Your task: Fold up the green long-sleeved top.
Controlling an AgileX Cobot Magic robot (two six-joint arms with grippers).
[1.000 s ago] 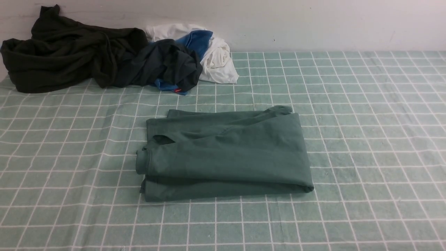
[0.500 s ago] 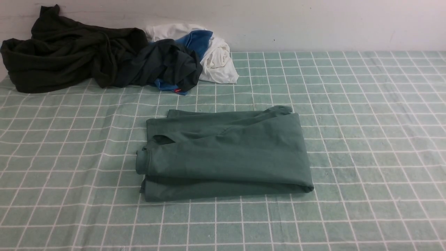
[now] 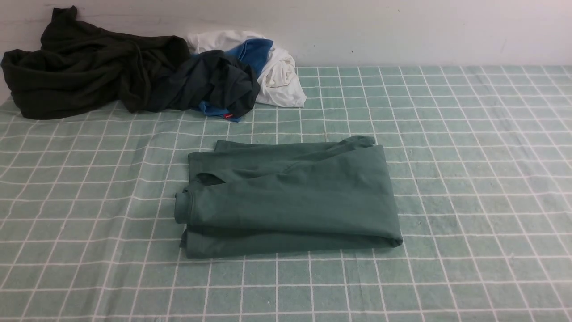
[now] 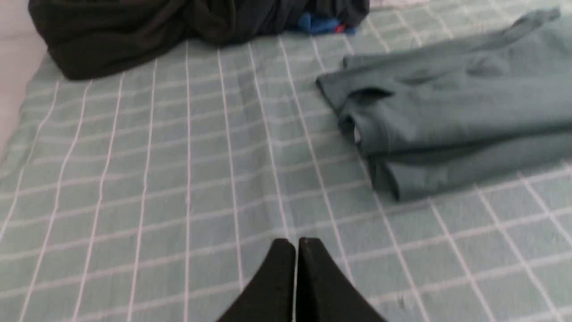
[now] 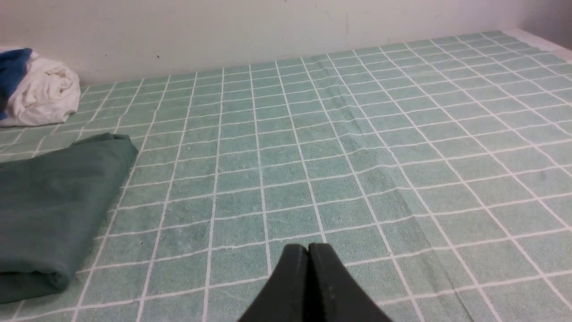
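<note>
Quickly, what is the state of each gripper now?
Left gripper: closed, holding nothing.
Right gripper: closed, holding nothing.

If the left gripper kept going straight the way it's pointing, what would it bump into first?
Probably just the checked cloth. The shut left gripper points past the green long-sleeved top, roughly toward the dark clothes pile, though depth is unclear.

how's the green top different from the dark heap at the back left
The green top is folded into a flat, neat rectangle; the dark heap is crumpled and unfolded. The green top lies alone mid-table; the dark heap sits against the wall, touching other clothes. The green top is muted green; the dark heap is near black. Both rest on the checked cloth, with no hand on either.
</note>
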